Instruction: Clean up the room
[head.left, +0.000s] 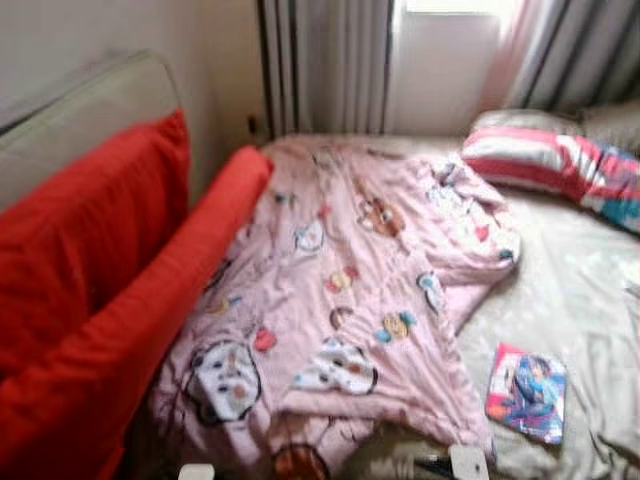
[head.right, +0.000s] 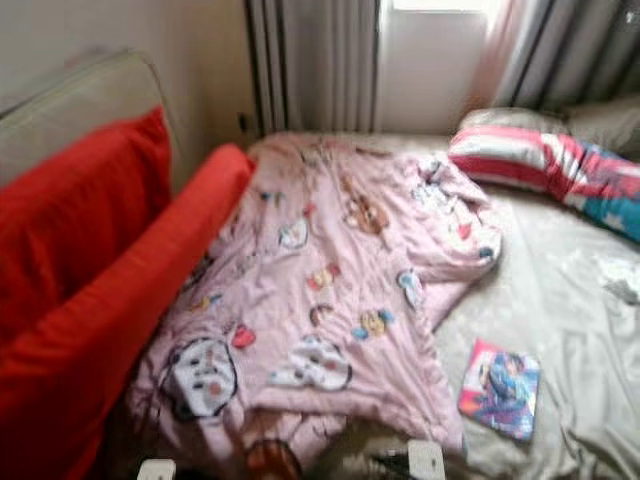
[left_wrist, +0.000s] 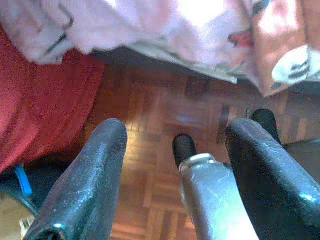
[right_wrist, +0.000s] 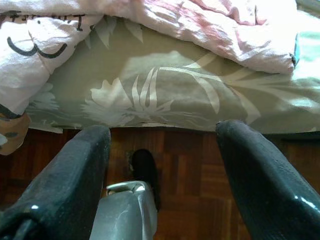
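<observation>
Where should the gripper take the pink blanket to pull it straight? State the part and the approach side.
Probably the pink blanket at its near hem, where a loose corner droops over the bed edge above the wooden floor. Come from the foot of the bed, low and level. The overhanging fold is free on both faces, so the open right gripper could likely close around it.

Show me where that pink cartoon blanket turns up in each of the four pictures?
Left eye view: the pink blanket spreads over the bed's middle, beside the red cushion.
Right eye view: same place, centre.
Left wrist view: its edge hangs above the wooden floor.
Right wrist view: it lies bunched over the leaf-patterned sheet.
Shared landmark: the blanket's black-outlined cartoon prints.
</observation>
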